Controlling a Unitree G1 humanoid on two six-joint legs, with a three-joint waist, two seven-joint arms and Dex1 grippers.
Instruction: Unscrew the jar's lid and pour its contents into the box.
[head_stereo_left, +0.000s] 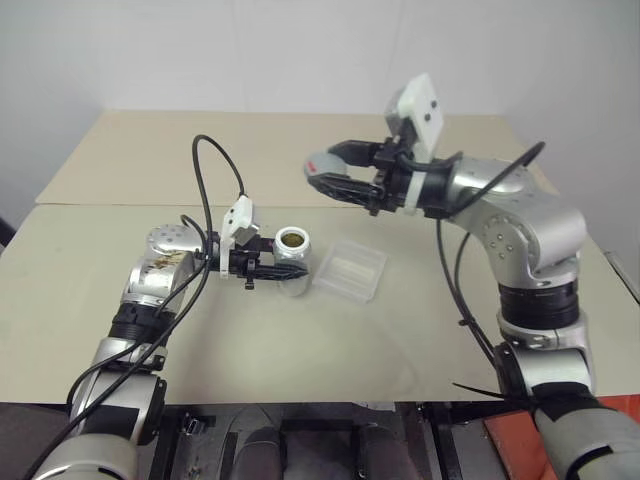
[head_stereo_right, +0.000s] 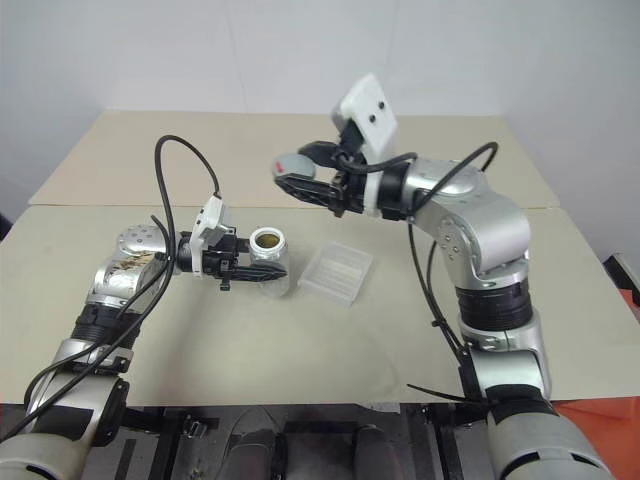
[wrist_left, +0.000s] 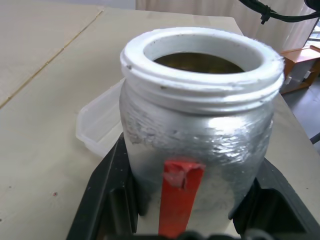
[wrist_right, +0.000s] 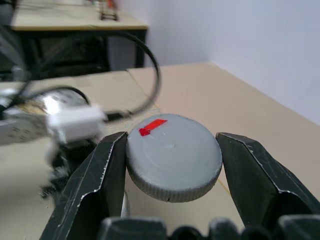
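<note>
With the right gripper (wrist_right: 172, 165) grasping the lid (wrist_right: 173, 156) aloft, tilt the jar (head_stereo_left: 291, 262), clamped in your left gripper (head_stereo_left: 262, 270), slowly over the box (head_stereo_left: 350, 268).

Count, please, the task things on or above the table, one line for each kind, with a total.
jar, open, in the left pincer: 1
lid, in the right pincer: 1
box, on the table: 1
Total: 3

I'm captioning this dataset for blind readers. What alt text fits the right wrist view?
Two black fingers of the right gripper clamp a round grey lid marked with a short red strip, held above a beige table. Behind it, blurred, are the other arm and a looping black cable.
</note>
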